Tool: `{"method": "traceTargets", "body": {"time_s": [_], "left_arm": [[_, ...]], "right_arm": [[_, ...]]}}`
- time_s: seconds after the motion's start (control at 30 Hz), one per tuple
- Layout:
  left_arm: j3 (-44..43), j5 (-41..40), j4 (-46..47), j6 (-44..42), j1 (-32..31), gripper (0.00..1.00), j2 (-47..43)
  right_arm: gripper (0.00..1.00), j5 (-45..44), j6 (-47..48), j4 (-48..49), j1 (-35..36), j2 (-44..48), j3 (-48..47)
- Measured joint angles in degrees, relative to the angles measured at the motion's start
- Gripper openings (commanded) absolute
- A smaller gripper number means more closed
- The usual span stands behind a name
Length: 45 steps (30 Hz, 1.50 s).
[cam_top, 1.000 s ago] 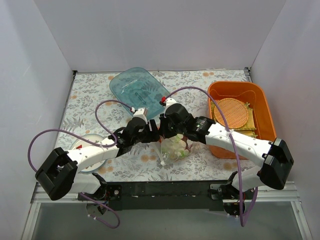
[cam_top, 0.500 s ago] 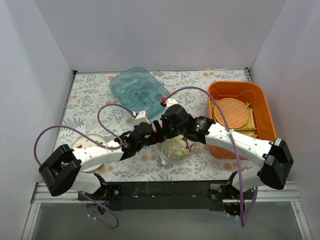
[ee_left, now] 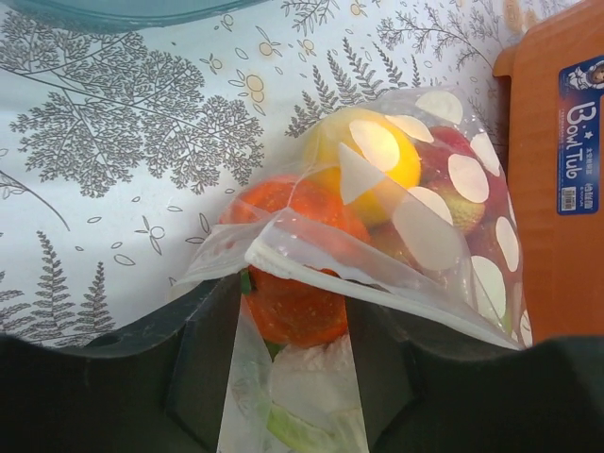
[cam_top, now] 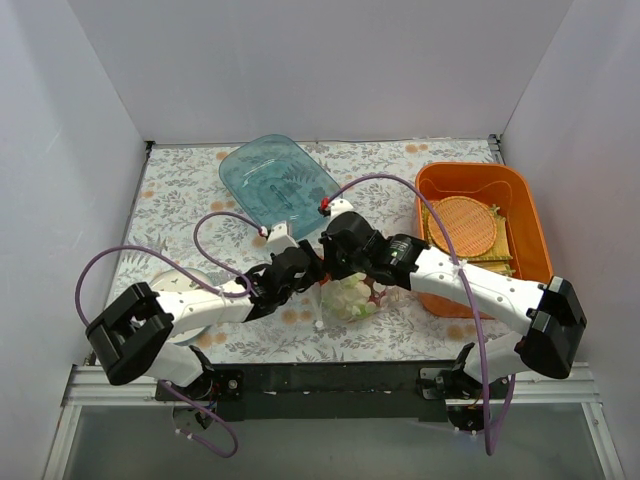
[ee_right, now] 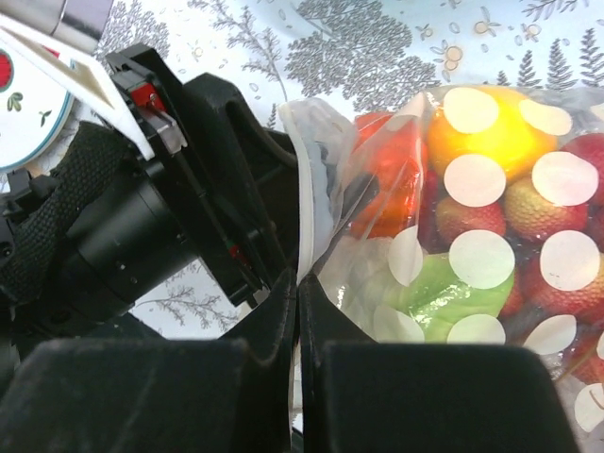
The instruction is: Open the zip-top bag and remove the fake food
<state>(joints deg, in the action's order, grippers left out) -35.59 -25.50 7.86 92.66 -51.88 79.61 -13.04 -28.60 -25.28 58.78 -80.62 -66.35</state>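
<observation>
Crinkly dotted zip-top bag point(ee_left: 444, 236), food-stuffed

The top camera sits high behind the arm bases at the near edge of the bench point(cam_top: 180, 200). It tilts down toward the far edge and takes in the whole bench from a distance.

The left wrist camera hangs low and very close, looking out past the left gripper point(ee_left: 288, 330) at the bag point(ee_left: 415, 226). The bowl point(ee_left: 113, 6) is at its top border and the tub point(ee_left: 557, 179) at its right.

The right wrist camera is just as close, facing over the right gripper point(ee_right: 297, 321) toward the left gripper's body, with the plate point(ee_right: 19, 113) at its left border.

All three views share the bag, which lies mid-bench toward the near edge.
</observation>
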Motion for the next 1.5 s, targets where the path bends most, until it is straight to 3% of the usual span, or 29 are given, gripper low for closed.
{"method": "traceTargets", "body": {"time_s": [0.13,0.63,0.7,0.87,0.97,1.17,1.5], "left_arm": [[1.79,-0.35,0.13,-0.15,0.00,0.34,-2.03],[4.52,3.02,-1.31,-6.54,0.02,0.29,-8.22],[4.74,4.42,-1.22,-8.66,0.02,0.33,-8.22],[7.23,8.72,1.05,-13.22,0.02,0.61,-9.49],[8.13,9.62,1.46,-12.79,0.02,0.64,-10.58],[6.10,7.30,-0.42,-1.51,-0.79,0.68,-7.74],[-3.21,-2.93,-12.50,15.56,-5.60,0.68,0.33]], "right_arm": [[0.01,0.81,-0.02,-0.07,0.63,0.00,0.00],[0.01,1.73,0.07,-0.55,0.94,-0.02,-1.38],[0.01,1.79,0.07,-1.03,1.11,-0.02,-1.36],[0.01,1.84,0.09,-2.08,1.90,0.00,-1.38],[0.01,1.79,0.07,-2.49,2.40,0.02,-1.38],[0.01,1.11,-0.15,-3.37,3.23,0.33,-1.38],[0.01,-4.39,-0.15,-5.55,2.43,0.44,-1.38]]}}
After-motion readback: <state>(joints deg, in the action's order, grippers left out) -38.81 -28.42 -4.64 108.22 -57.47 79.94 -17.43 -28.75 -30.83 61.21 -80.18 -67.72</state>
